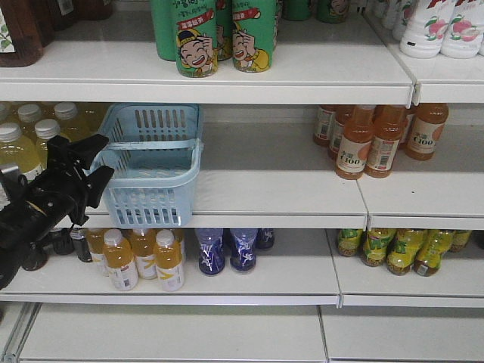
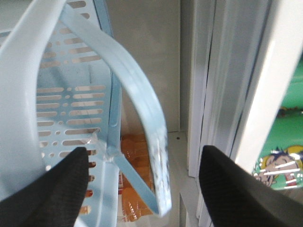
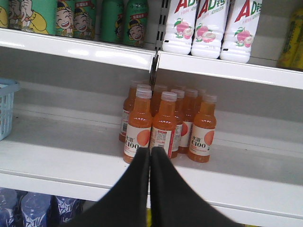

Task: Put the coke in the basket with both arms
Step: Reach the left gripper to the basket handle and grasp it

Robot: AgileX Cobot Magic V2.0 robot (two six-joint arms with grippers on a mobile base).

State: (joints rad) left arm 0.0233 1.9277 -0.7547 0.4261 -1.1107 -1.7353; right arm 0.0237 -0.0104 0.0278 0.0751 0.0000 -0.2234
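The light blue basket (image 1: 151,193) stands on the middle shelf, left of centre, its flat band handle (image 1: 155,143) lying across the top. My left gripper (image 1: 97,160) is at the basket's left side and stands open. In the left wrist view the handle (image 2: 142,94) runs between the two black fingers of the left gripper (image 2: 143,156), touching neither, with the basket's slotted wall (image 2: 71,94) at the left. My right gripper (image 3: 150,152) is shut on nothing, in front of the orange bottles. The coke is out of view.
Orange C100 bottles (image 1: 363,144) (image 3: 163,123) stand on the middle shelf to the right. Green cartoon cans (image 1: 219,38) and white bottles (image 3: 208,28) fill the top shelf. Yellow bottles (image 1: 30,136) crowd left of the basket. Orange-yellow and blue bottles (image 1: 227,249) sit below.
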